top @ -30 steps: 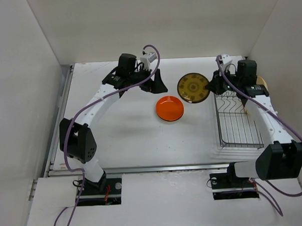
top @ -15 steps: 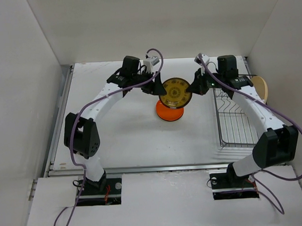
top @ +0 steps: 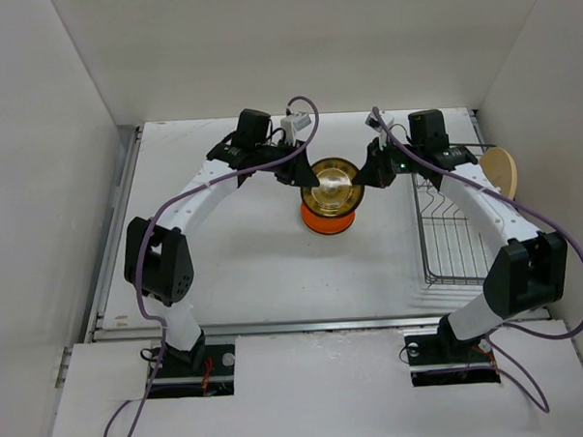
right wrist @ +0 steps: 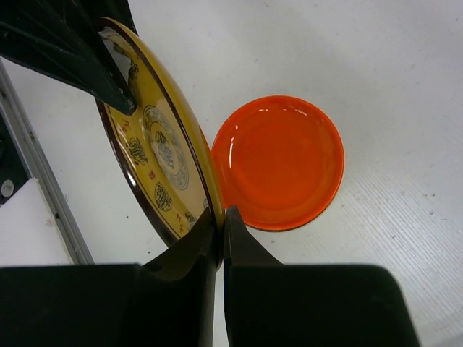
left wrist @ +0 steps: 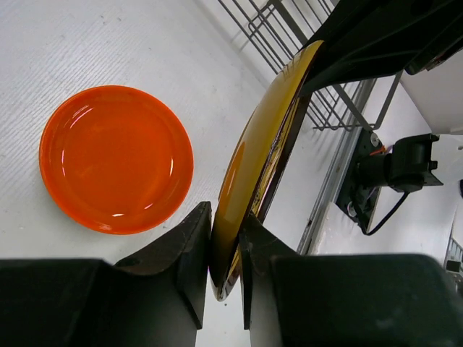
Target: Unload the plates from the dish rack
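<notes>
Seen from above, both arms reach toward the middle of the white table (top: 226, 260). The left gripper (top: 306, 176) and right gripper (top: 365, 174) each grasp an opposite edge of the gold-patterned plate (top: 332, 186), which hangs between them above the orange plate (top: 329, 224) lying flat on the table. The dish rack (top: 457, 245) sits to the right, with a tan plate (top: 502, 169) at its far end.

The left wrist camera shows that gripper's fingers (left wrist: 189, 249) clamped on the gold-patterned plate's rim. The plate is seen edge-on and tilted. The orange plate lies to the left, and the rack's wires cross the top.

The right wrist camera shows its fingers (right wrist: 242, 242) pinching the other rim. The plate's yellow face carries dark ornament, and the orange plate lies just beyond.
</notes>
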Controlling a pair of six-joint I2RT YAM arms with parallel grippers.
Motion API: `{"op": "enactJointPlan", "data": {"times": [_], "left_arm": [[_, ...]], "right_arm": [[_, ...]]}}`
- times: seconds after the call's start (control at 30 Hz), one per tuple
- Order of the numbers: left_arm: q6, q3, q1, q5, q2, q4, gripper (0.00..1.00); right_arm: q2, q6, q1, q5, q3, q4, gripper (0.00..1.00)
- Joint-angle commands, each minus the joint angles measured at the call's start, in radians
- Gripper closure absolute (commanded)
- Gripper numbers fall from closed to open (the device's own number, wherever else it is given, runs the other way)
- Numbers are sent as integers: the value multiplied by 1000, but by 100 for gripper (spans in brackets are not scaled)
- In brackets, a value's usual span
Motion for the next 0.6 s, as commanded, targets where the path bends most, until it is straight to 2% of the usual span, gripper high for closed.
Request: {"op": "enactJointPlan", "data": {"times": [0.0,0.07,0.17,0.2,0.23,0.3,0.33,0.43,0.57], "left_arm": [[-14,51,2,31,5,43,100],[-14,51,2,31,5,43,100],[-14,51,2,31,5,43,100],[-14,51,2,31,5,43,100],[-14,51,2,6,5,43,100],[-14,51,2,-24,5,43,100],[-14,51,2,-70,5,34,100],[-32,71,2,-179,25,0,100],[-44,105,2,-385,59,-52,100]], "right_arm": [[-7,-34,26,-140,53,0,100],[-7,-34,26,-140,44,9,99],[-16,-34,26,-140,35,9,85],[-16,-34,26,-140,34,9,77],[-16,-34,26,-140,34,9,52],[-16,-34,16,-120,34,9,40],[-16,-17,16,-59,22,26,32],[-47,12,-5,43,1,58,30],[-117,67,-53,265,-56,143,29]]}}
